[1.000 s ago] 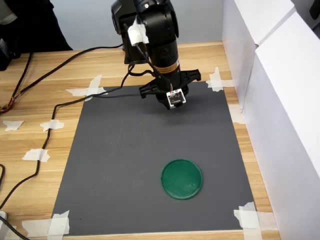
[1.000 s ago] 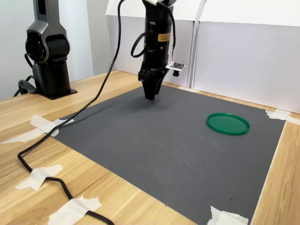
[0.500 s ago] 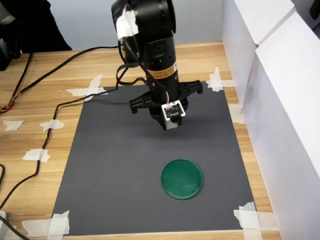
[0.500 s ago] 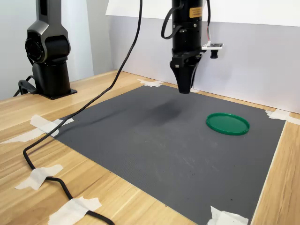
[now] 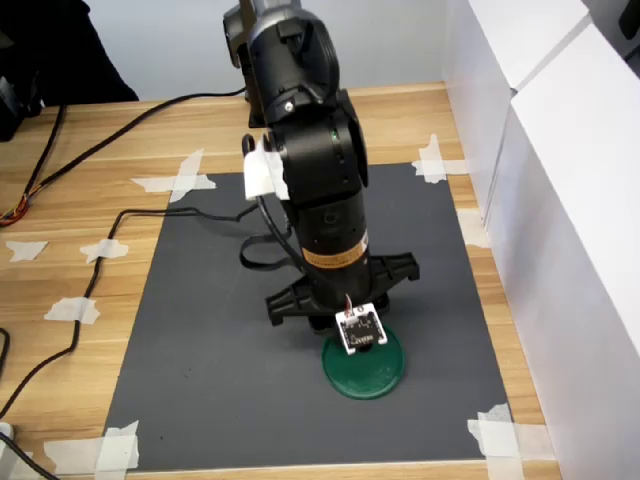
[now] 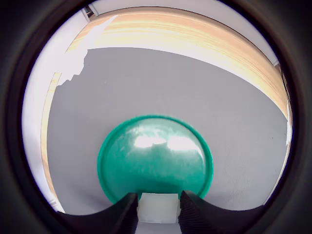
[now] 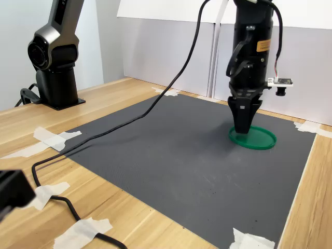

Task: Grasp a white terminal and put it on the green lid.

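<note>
**Gripper holds white terminal over green lid**

Wooden table (image 5: 90, 200) fills both exterior views, light grain, white tape pieces (image 5: 180, 178) stuck around it. Dark grey mat (image 5: 220, 330) covers the middle, matte, fine-textured, corners taped down. White panels (image 5: 560, 200) stand along the first exterior view's right and across the top of the second exterior view.

Black arm (image 5: 320, 190) sits centre frame in the first exterior view, glossy housing, a white tape scrap on its side, a yellow label band lower down; writing too small to read. Its base (image 7: 54, 57) shows only in the second exterior view, upper left. A black cable (image 7: 129, 122) runs from the arm across the mat and off toward lower left there. Small wrist camera board (image 5: 360, 328) faces up in the first exterior view.

Green lid (image 5: 368, 372) lies lower centre-right on the mat in the first exterior view, partly covered by the arm; second exterior view shows it right of centre (image 7: 259, 139), flat, round, raised rim. Wrist view shows its shiny surface with glare patches (image 6: 156, 161).

Gripper (image 7: 243, 129) points straight down, tip just above or at the lid's near-left rim in the second exterior view; contact can't be told.

White terminal (image 6: 157, 206) is visible only in the wrist view, clamped between the two dark fingers (image 6: 124, 214), blocky plastic, at the lid's edge.
</note>
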{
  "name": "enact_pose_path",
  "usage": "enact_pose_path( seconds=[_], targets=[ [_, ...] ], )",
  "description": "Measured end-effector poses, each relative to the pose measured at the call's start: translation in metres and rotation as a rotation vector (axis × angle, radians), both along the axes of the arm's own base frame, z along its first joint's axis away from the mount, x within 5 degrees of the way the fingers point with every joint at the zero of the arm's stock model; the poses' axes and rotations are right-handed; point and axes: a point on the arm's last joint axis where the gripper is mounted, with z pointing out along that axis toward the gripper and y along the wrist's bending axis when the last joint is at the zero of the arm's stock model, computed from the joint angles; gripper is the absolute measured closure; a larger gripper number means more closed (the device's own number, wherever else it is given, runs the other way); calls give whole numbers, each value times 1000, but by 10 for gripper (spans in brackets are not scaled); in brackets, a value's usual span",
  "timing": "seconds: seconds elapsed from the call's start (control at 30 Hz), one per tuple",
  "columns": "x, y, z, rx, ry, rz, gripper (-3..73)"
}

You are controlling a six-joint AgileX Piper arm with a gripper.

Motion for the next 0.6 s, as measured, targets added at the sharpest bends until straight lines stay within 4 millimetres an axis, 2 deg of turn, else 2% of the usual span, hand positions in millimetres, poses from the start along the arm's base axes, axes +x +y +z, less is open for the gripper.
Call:
enact_pose_path(
  seconds=[0.6],
  targets=[
    [7,2,-5,2,-5,24,357]
  ],
)
